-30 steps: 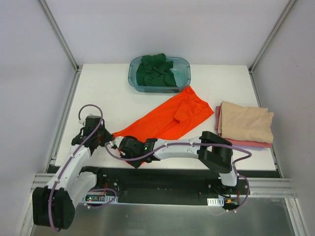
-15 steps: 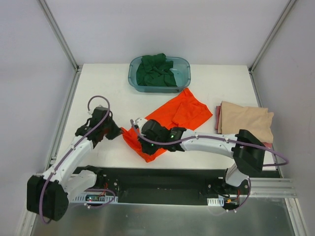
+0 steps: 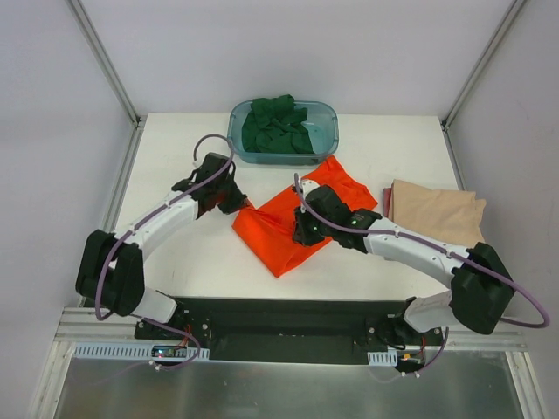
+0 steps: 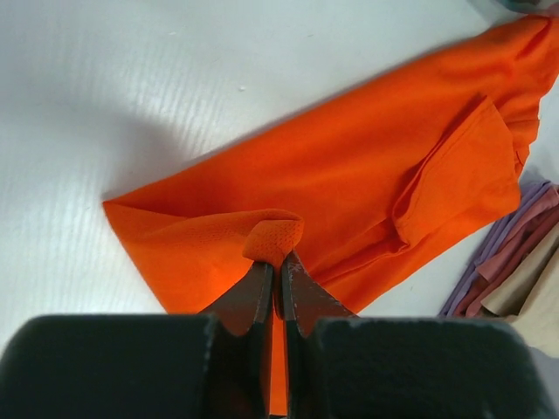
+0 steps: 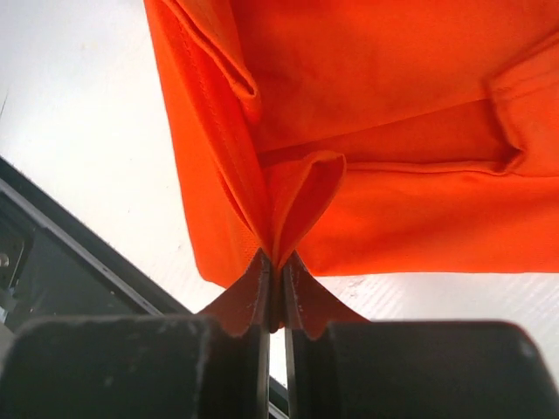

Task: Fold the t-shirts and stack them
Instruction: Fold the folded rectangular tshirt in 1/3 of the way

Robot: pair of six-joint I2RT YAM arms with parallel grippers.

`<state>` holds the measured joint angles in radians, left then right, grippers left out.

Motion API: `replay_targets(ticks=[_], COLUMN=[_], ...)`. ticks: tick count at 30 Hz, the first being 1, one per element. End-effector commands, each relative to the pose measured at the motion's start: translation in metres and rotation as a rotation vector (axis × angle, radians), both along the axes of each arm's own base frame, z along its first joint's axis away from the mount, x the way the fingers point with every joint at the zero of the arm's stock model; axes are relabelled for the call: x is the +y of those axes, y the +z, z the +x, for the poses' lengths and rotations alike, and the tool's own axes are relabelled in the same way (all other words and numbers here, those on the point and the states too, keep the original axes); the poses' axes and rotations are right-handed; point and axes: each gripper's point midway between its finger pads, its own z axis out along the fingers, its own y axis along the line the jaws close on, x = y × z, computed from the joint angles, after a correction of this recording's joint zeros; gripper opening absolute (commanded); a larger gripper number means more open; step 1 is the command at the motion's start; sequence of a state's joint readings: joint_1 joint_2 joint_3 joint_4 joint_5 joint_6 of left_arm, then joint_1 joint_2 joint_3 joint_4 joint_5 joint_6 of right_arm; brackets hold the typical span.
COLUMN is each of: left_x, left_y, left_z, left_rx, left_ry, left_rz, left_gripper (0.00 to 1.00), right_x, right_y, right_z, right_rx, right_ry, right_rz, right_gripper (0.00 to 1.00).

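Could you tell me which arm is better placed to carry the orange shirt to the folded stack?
Right, probably: the right claw is shut on the orange shirt nearer the beige-topped stack, while the left claw grips its far edge.

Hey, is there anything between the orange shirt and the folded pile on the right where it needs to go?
Nothing visible. The left claw and right claw are shut on the orange shirt, whose edge lies right beside the folded pile. The teal tub sits farther back, off that path.
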<state>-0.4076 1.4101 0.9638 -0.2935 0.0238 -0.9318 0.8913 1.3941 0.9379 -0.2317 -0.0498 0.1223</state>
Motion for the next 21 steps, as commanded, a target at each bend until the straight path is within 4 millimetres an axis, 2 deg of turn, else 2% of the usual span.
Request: replay_targets(ticks=[1,4,8,16,21], left_x=[-0.021,-0.038,-0.053,-0.07,-0.076], left_y=[0.018,0.017,0.004,-0.016,-0.027], left_z=[0.033,0.045,0.058,0.08,0.088], left_rx=[-0.07,-0.066,-0.033,-0.002,0.014], left_ry=[-0.045,-0.113,-0.145,-0.179,-0.196], left_rz=[-0.019,-0.025,-0.028,-0.019,-0.016], left_gripper=[0.0,0.0,0.0,0.0,0.0], right_x=[-0.02,-0.031,-0.043,-0.061,-0.065], right_y=[0.001,-0.003,-0.012,-0.034,-0.045], right_z=[0.009,0.017,0.027,0.046,0.052], right_rx=[0.018,0.027,0.047,0.079,0.098], right_ry=[-0.04,-0.071,-0.108,-0.187,-0.221], right_rz=[0.008,0.004,-0.009,-0.043,-0.049], right_gripper=[0.01,0.01,0.01,0.01,0.01])
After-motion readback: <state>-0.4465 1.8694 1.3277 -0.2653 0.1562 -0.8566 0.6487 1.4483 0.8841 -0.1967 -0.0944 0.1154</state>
